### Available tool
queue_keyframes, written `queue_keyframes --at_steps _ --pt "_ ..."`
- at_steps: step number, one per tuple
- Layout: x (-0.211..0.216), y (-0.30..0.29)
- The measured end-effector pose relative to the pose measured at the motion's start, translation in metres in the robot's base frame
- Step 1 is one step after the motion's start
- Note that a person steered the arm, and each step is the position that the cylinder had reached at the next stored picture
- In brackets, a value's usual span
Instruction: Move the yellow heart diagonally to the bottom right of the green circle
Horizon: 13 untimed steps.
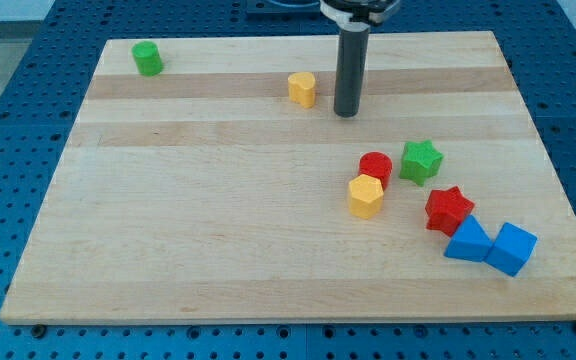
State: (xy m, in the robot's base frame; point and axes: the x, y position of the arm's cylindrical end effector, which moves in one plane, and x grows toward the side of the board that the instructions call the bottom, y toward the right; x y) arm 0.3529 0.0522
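Observation:
The yellow heart (302, 88) lies near the view's top, a little right of centre. The green circle (148, 58) sits at the view's top left corner of the wooden board (218, 230). My tip (346, 112) rests on the board just right of the yellow heart and slightly below it, a small gap apart. The dark rod rises straight up from it to the view's top edge.
A cluster lies at the view's lower right: a red circle (375, 167), a yellow hexagon (365, 195), a green star (421, 160), a red star (449, 208), a blue triangle (468, 241) and a blue cube (512, 248). Blue pegboard surrounds the board.

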Motion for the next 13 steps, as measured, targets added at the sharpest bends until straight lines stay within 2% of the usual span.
queue_keyframes --at_steps 1,3,5,6,7,8,9,10,11,13 --pt "-0.009 -0.019" --pt "-0.069 -0.082" --pt "-0.093 -0.148" --pt "-0.083 -0.141" --pt "-0.066 -0.106" --pt "-0.085 -0.082" --pt "-0.139 -0.102" --pt "-0.150 -0.142" --pt "-0.141 -0.174" --pt "-0.109 -0.187"
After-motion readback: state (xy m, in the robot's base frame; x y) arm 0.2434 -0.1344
